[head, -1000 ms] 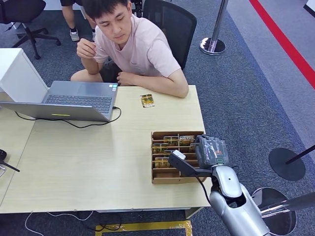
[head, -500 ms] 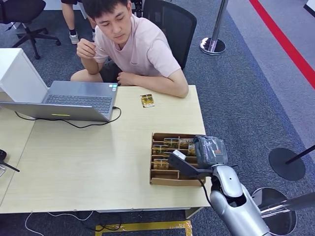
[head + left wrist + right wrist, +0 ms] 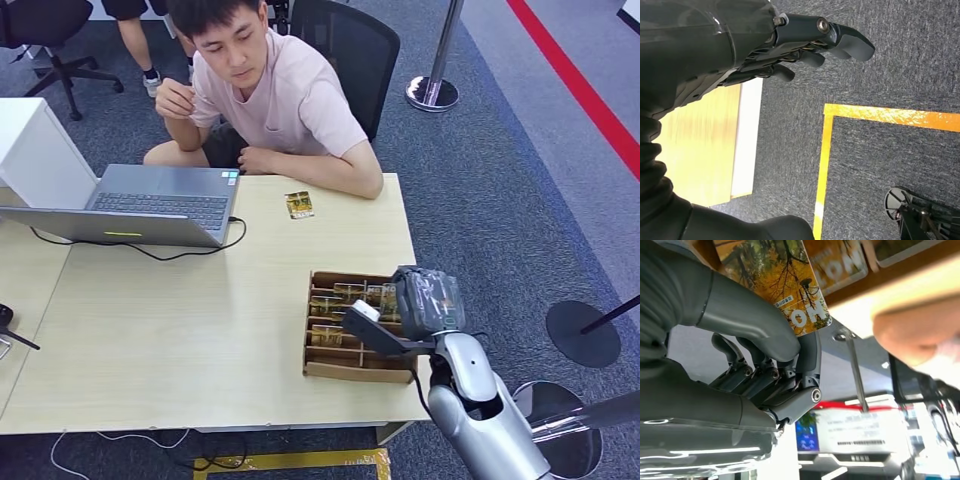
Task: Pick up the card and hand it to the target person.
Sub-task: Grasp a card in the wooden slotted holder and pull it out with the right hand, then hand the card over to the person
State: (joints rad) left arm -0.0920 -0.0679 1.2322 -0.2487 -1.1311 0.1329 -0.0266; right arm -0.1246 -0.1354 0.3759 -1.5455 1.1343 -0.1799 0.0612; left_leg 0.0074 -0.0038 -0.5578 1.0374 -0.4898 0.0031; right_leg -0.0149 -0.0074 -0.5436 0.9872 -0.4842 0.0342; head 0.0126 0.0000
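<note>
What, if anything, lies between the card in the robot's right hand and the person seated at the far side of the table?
The tabletop lies between the card pinched by the right hand and the person. Another card lies flat there.

The right arm [image 3: 483, 410] reaches forward from below, wrist raised, its right hand [image 3: 426, 303] under a clear plastic cover. In the right wrist view the thumb and dark fingers [image 3: 808, 357] pinch a card [image 3: 787, 282]. The left hand [image 3: 798, 50] hangs at the robot's side, fingers loosely extended, holding nothing.
</note>
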